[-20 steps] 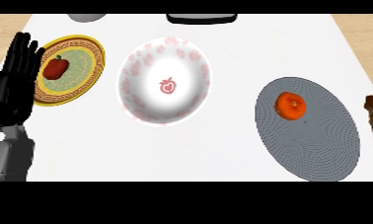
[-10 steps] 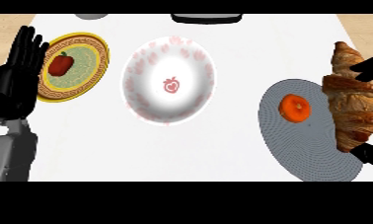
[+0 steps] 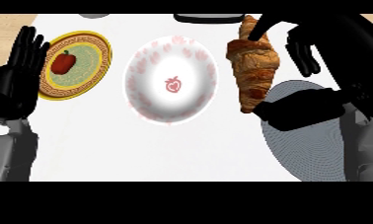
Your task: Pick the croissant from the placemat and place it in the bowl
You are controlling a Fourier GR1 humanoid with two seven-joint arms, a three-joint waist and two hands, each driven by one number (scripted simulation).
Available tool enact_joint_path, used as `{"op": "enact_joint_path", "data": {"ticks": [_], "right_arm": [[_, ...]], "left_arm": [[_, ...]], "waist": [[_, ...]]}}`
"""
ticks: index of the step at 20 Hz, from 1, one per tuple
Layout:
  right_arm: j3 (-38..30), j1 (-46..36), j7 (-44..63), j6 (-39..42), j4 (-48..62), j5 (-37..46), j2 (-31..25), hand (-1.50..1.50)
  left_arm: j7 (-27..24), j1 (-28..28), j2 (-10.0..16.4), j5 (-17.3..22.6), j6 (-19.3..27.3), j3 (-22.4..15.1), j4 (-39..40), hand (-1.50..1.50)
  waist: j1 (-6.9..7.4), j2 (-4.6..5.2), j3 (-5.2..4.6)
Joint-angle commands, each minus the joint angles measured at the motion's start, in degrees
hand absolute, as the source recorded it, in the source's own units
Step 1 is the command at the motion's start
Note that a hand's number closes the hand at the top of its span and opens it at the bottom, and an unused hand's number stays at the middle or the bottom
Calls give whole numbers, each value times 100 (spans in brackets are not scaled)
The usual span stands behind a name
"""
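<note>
A brown croissant [image 3: 253,65] is held up above the counter by my right hand [image 3: 320,50], whose fingers and thumb curl round it. It hangs just right of the white bowl [image 3: 172,84], which has pink marks and a small red strawberry figure at its centre. The grey round placemat [image 3: 302,141] lies at the lower right, partly hidden under my right hand and forearm. My left hand [image 3: 20,77] rests open at the far left edge, fingers up.
A yellow patterned plate [image 3: 87,57] with a red pepper [image 3: 63,62] on it lies left of the bowl, next to my left hand. A dark object [image 3: 207,18] sits at the counter's far edge.
My right hand has carried the croissant leftward and up off the placemat toward the bowl. The orange thing seen on the placemat earlier is now hidden. The left hand has stayed put.
</note>
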Motion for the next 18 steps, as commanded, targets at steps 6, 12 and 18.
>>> {"op": "enact_joint_path", "data": {"ticks": [6,12,18], "right_arm": [[892,-460,-21,-708,1787,891,1150,150],[1605,-455,-756,-1958,3368,1608,1257,150],[1633,-460,-656,-2848,4631,1773,1263,150]], "left_arm": [[107,54,140,158,-148,145,-155,0],[-14,12,23,5,-71,25,17,0],[217,70,125,96,-80,118,-278,0]], "waist": [[-43,0,11],[-20,13,11],[22,12,13]]}}
